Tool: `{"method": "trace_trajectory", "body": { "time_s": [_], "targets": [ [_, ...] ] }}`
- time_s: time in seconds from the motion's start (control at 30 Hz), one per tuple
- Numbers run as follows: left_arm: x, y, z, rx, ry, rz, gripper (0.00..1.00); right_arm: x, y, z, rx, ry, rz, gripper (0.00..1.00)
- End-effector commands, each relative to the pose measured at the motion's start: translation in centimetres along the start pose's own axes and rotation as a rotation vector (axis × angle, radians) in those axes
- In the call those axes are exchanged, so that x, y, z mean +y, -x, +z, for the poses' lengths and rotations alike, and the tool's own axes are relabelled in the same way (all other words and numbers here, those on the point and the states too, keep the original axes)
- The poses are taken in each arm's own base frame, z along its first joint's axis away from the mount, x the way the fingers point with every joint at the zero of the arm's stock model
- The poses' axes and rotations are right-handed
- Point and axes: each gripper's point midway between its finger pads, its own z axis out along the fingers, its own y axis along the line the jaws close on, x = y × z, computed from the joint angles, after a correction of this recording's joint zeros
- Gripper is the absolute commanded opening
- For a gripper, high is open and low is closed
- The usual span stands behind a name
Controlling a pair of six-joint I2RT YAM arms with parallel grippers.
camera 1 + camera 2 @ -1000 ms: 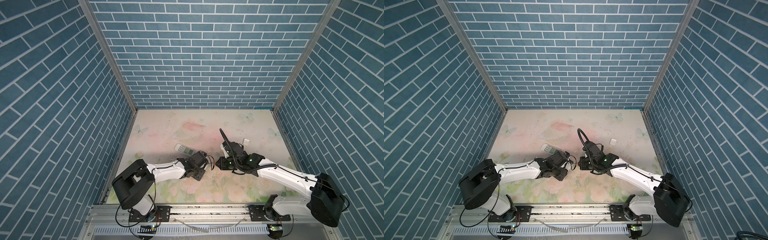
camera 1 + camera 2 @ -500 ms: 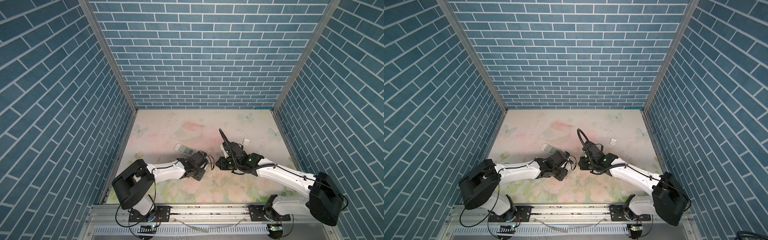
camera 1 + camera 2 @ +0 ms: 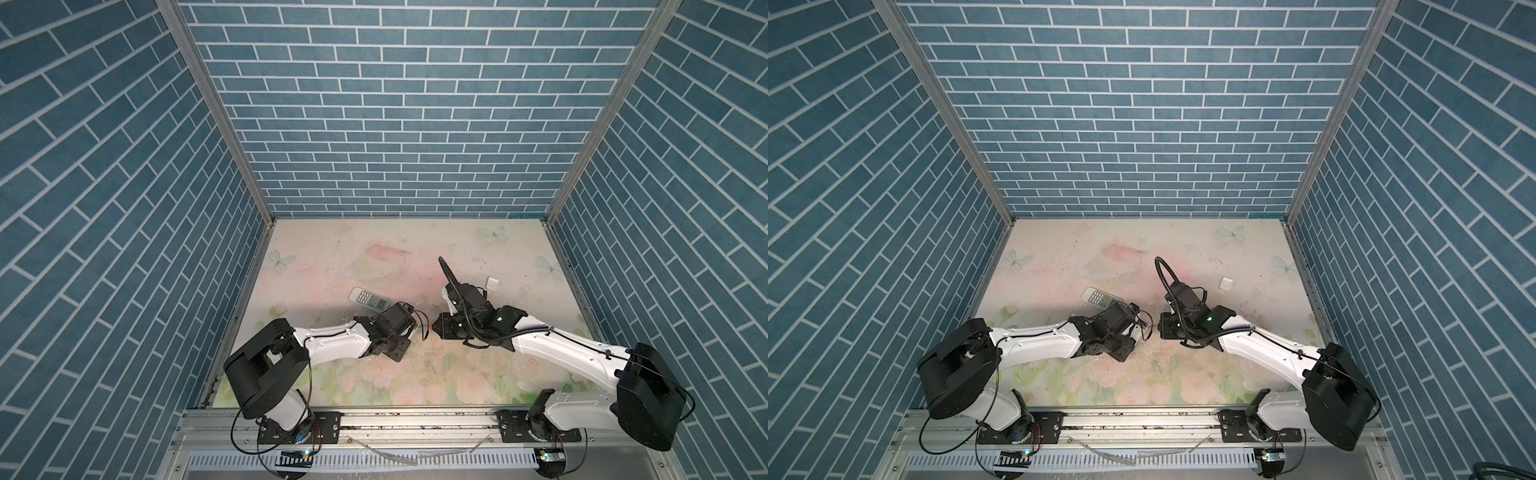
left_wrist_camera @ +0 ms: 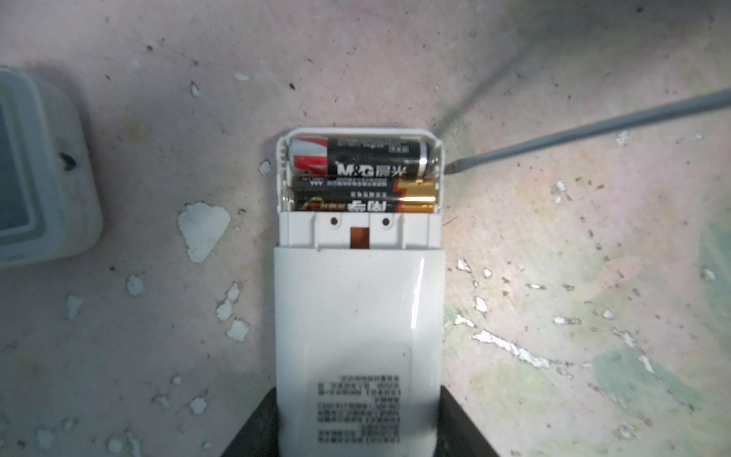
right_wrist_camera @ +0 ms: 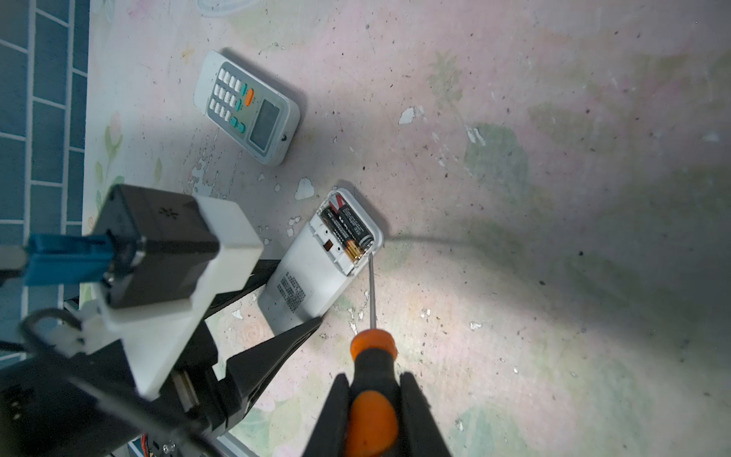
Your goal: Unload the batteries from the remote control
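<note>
— What is the biggest thing there?
— The floral table (image 3: 374,257). I'll place the rest by the open remote (image 4: 358,308), which lies back up on it.
— And the grippers?
— The left gripper (image 4: 358,431) is at the open remote's closed end, its fingers pressed against the two long sides, clamping it. The right gripper (image 5: 375,411) stands off one long side of the open remote, pinching the handle of the screwdriver (image 5: 372,356).
— Where does the shaft go?
— To the side wall of the open remote's compartment. Whether the tip touches, I cannot tell.
— Anything else nearby?
— A second remote (image 5: 247,107), keypad up, lies near the open remote's compartment end, apart from it. A white square piece (image 3: 493,283) lies well apart from the open remote, beyond the right gripper.
— The batteries (image 5: 348,233)?
— Two show, side by side across the open remote's uncovered compartment. The red-and-black battery (image 4: 358,158) is nearest the end and the black-and-gold battery (image 4: 362,198) is against it.
</note>
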Motion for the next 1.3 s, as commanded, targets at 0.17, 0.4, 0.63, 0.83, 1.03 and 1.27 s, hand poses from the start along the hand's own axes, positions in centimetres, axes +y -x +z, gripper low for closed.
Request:
{"method": "trace_trajectory", "body": {
  "time_s": [0.17,0.4,0.63,0.83,1.03,1.27],
  "targets": [
    [0.4,-5.5,1.6,0.188,-0.006,0.006,0.24,1.2,2.0,-1.3,-0.057,0.022,-0.011,0.00],
    [0.3,-5.6,1.7,0.190,-0.008,0.006,0.24,1.6,2.2,-1.8,-0.059,0.032,-0.015,0.00],
    [0.3,-5.5,1.7,0.188,-0.009,0.004,0.24,1.5,1.7,-1.2,-0.041,0.042,-0.007,0.00],
    [0.3,-5.4,1.7,0.185,-0.008,0.002,0.23,1.3,1.3,-0.9,-0.029,0.041,0.000,0.00],
    [0.3,-5.5,1.7,0.187,-0.009,0.000,0.23,1.0,0.9,-0.7,-0.016,0.039,0.006,0.00],
    [0.3,-5.6,1.8,0.190,-0.008,0.000,0.23,0.8,0.5,-0.7,-0.009,0.040,0.014,0.00]
  ]
}}
